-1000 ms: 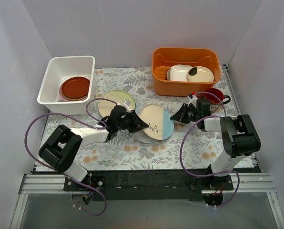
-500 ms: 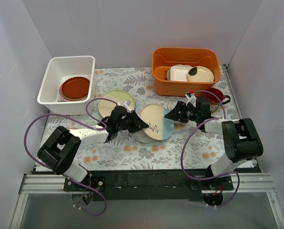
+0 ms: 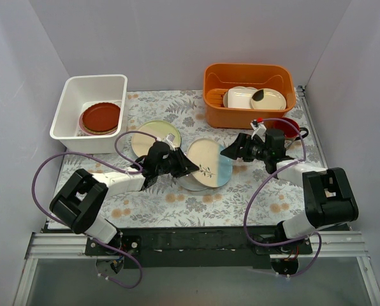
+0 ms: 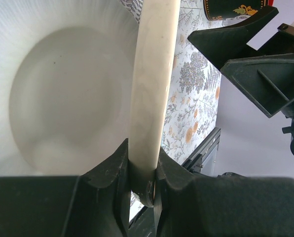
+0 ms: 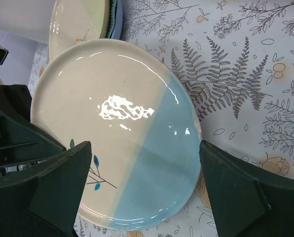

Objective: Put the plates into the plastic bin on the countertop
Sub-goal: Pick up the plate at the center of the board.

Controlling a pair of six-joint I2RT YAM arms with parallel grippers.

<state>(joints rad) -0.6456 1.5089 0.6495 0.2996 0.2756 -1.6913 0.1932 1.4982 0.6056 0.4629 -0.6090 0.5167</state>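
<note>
A cream and teal-blue plate with a leaf sprig is held up above mid-countertop, its left rim clamped in my left gripper, which is shut on it. A silvery white ribbed plate shows beneath it. My right gripper stands wide open at the plate's right side, its fingers straddling the blue part without touching. A cream-green plate lies further left. The white plastic bin at the back left holds a red-brown plate.
An orange tub with cream dishes stands at the back right. A red mug sits just behind my right arm. The fern-print countertop runs to its front edge near the arm bases.
My right gripper has gone from shut to wide open by the plate's right edge. The left gripper has kept its hold on the rim and barely moved.
</note>
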